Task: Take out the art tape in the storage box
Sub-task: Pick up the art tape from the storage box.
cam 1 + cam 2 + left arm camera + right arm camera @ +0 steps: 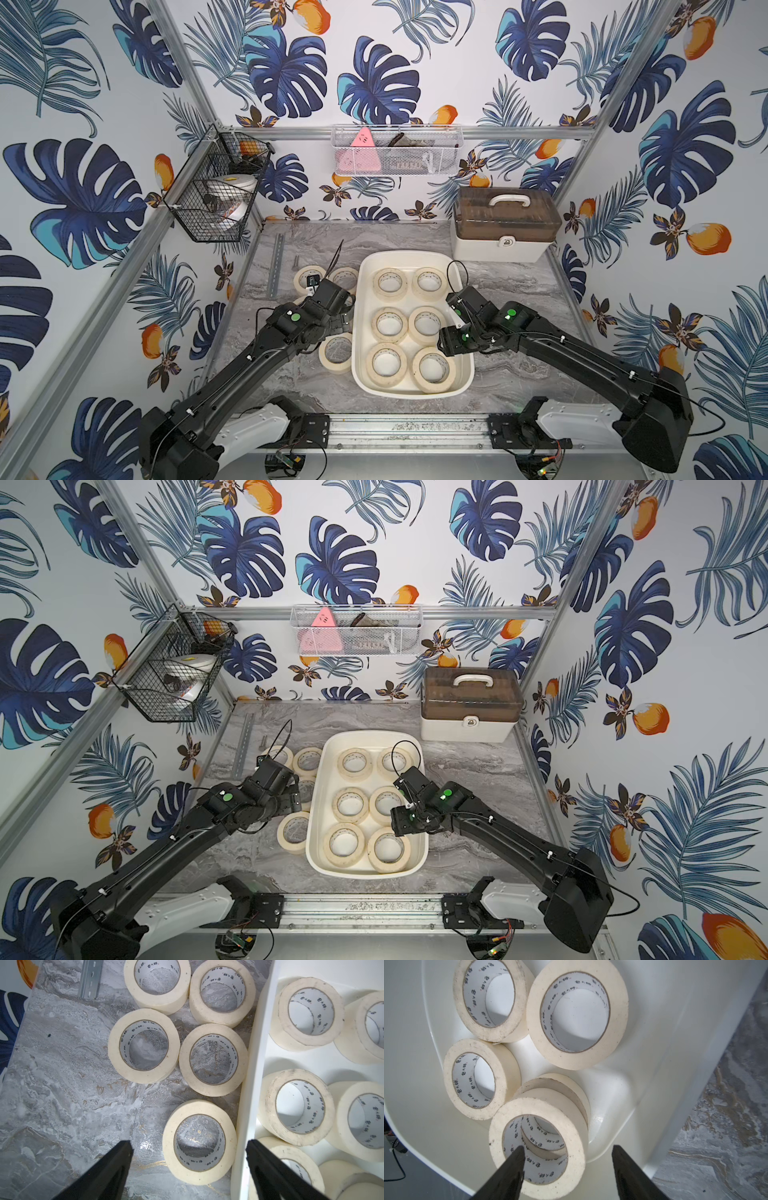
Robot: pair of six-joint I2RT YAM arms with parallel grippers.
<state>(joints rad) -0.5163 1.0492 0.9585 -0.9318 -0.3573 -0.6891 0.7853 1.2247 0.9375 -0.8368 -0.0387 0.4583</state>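
At the near right corner of the box (pixel 409 255), a tape roll (pixel 533 1106) lies flat on another, hole upward, directly beneath the right claw (pixel 566 1149). That claw is open, one finger over the hole and one outside the ring. The left claw (pixel 188 1142), also open, hangs over five rolls (pixel 113 1047) on the surface (pixel 519 291). Core lettering is too small to read.

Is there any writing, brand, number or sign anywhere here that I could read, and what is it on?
No words read clearly.
Tape rolls, inner lining: repeated printed characters, not legible.
Case latch: padlock sign only.
Pink triangle in the wall basket: dark marks, too small.
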